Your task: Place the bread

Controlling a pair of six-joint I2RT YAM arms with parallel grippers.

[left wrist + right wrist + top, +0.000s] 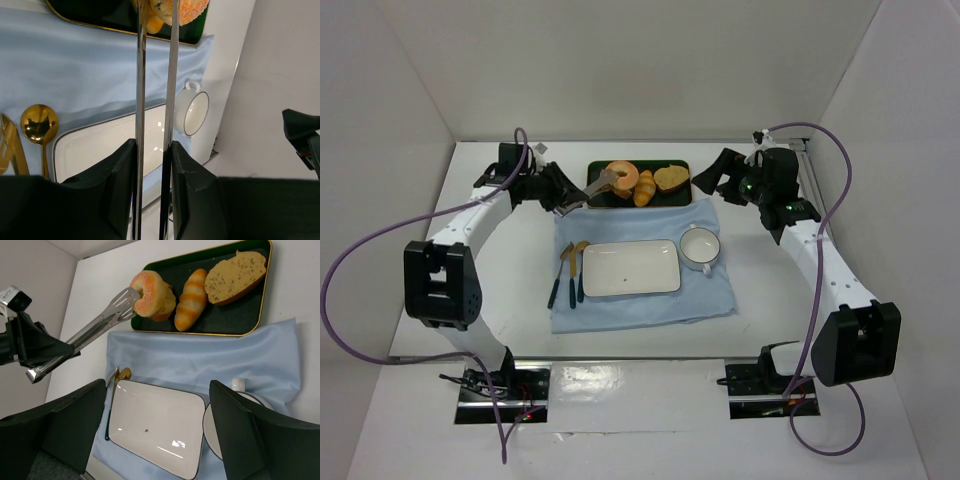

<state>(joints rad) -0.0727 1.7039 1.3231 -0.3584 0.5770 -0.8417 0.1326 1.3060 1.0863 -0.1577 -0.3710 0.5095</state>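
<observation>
Bread (149, 292), the ring-shaped orange-tan piece, is pinched between the blades of metal tongs (95, 330) and stands tilted on edge over the left end of the dark green tray (225, 320). Cannot tell whether its lower edge is clear of the tray or of the tan piece just behind it. Left gripper (560, 195) is closed narrow on the tongs' handles, off the tray's left end, above the bare tabletop (490, 270). The wrist view shows both handles pressed between the black fingers (120, 175). Also on the tray: a striped golden roll (190, 300) at the middle and a flat brown-crusted slice (235, 277) at the right end. Right gripper (712, 178) sits just off the tray's right end, jaws spread wide, holding nothing. On the near side of the tray a light blue cloth (650, 310) carries a white rectangular plate (631, 268), a white cup (700, 246) and gold cutlery (570, 270).
</observation>
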